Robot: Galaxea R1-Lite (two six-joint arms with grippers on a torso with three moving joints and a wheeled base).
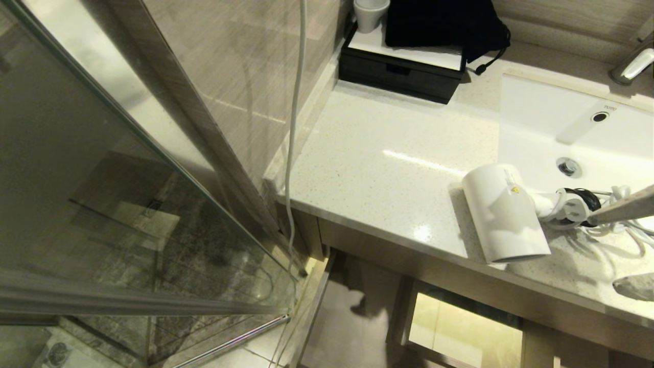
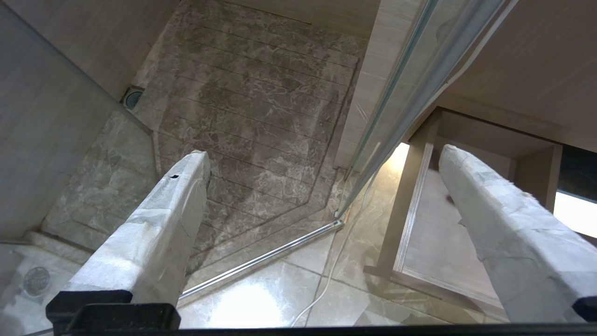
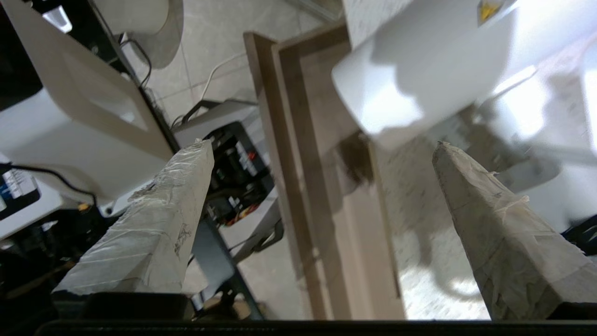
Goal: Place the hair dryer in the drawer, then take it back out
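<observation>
The white hair dryer (image 1: 503, 214) lies on the speckled counter (image 1: 388, 168) beside the sink, its bundled cord (image 1: 572, 207) trailing to the right. My right gripper (image 1: 631, 245) is at the right edge of the head view, open, one finger over the cord and the other nearer the counter's front. Nothing is between them. In the right wrist view the hair dryer (image 3: 419, 70) lies just beyond the open right gripper (image 3: 322, 147). The drawer under the counter edge is pulled open, its light wooden inside showing. My left gripper (image 2: 324, 154) hangs open over the floor.
A white sink (image 1: 536, 122) with a faucet (image 1: 633, 64) fills the back right. A black box (image 1: 398, 71) at the back carries a cup (image 1: 370, 13) and a black bag (image 1: 444, 23). A glass shower door (image 1: 102, 179) and a hanging white cable (image 1: 294, 128) stand to the left.
</observation>
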